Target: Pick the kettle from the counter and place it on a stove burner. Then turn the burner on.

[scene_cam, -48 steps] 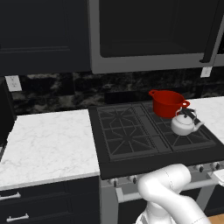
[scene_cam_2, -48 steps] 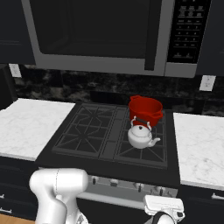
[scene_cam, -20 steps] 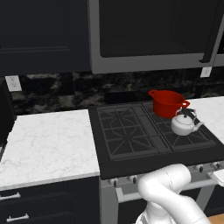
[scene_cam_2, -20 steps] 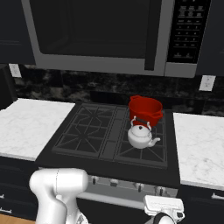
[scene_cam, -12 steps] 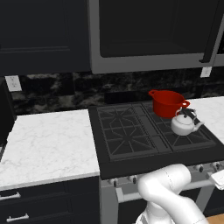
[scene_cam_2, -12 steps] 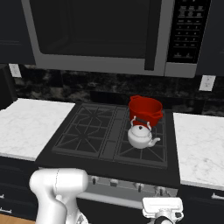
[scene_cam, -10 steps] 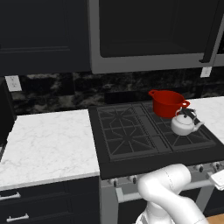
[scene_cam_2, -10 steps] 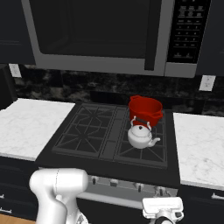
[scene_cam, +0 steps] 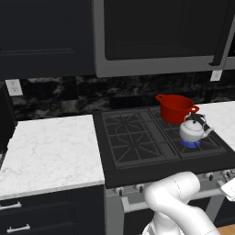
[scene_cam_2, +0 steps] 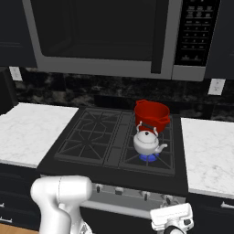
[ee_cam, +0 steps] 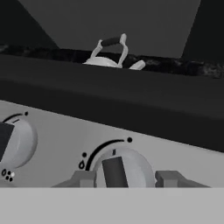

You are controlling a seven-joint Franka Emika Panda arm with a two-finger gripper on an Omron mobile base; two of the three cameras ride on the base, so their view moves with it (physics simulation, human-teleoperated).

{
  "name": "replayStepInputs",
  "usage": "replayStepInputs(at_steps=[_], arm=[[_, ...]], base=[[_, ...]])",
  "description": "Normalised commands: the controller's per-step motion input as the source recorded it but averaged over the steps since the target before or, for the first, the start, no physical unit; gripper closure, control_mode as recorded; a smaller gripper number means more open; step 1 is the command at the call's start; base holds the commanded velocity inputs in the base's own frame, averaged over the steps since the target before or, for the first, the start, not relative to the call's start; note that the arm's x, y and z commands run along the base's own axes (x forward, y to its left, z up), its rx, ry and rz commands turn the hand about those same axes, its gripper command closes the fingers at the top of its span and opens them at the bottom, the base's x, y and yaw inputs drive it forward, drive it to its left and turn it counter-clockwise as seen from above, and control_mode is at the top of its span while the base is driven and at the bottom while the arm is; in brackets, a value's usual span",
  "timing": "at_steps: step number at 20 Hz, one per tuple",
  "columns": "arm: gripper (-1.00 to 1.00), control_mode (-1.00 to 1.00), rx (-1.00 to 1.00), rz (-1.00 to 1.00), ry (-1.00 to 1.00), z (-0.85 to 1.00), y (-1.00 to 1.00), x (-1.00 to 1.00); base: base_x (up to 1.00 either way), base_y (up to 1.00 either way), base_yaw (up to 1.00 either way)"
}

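- My pincer (ee_cam: pixel 126 178) is low in front of the stove, with its two finger tips (ee_cam: pixel 83 179) standing on either side of a control knob (ee_cam: pixel 117 168). They stand open around the knob's dark bar, so I judge that I am not pinching the knob.
- In the right base view my white hand (scene_cam_2: pixel 171 217) is just below the stove's front panel, under the right side of the cooktop.
- A second knob (ee_cam: pixel 13 141) is to the left on the same panel, apart from my pincer.
- Above the panel, the kettle (scene_cam_2: pixel 146 142) sits on the front right stove burner (scene_cam_2: pixel 149 157), and a blue flame shows under it.
- Just behind the kettle is the red pot (scene_cam_2: pixel 152 114), on the back right burner.
- The marble bench (scene_cam: pixel 46 151) at the left carries nothing of the task.
- My judgement: the placing is done and the burner seems lit. The next move calls only for pulling straight back, without turning the knob again.
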Motion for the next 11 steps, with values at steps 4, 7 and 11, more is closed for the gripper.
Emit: replayStepInputs(at_steps=[4,7,11], arm=[[1.00,-1.00,-0.22,0.00,0.00,0.10,0.00,0.00],[1.00,-1.00,-0.20,0.00,0.00,0.08,0.00,0.00],[1.00,-1.00,-0.19,0.00,0.00,0.06,0.00,0.00]], base=[[0.00,0.00,0.00],[0.00,0.00,0.00],[0.00,0.00,0.00]])
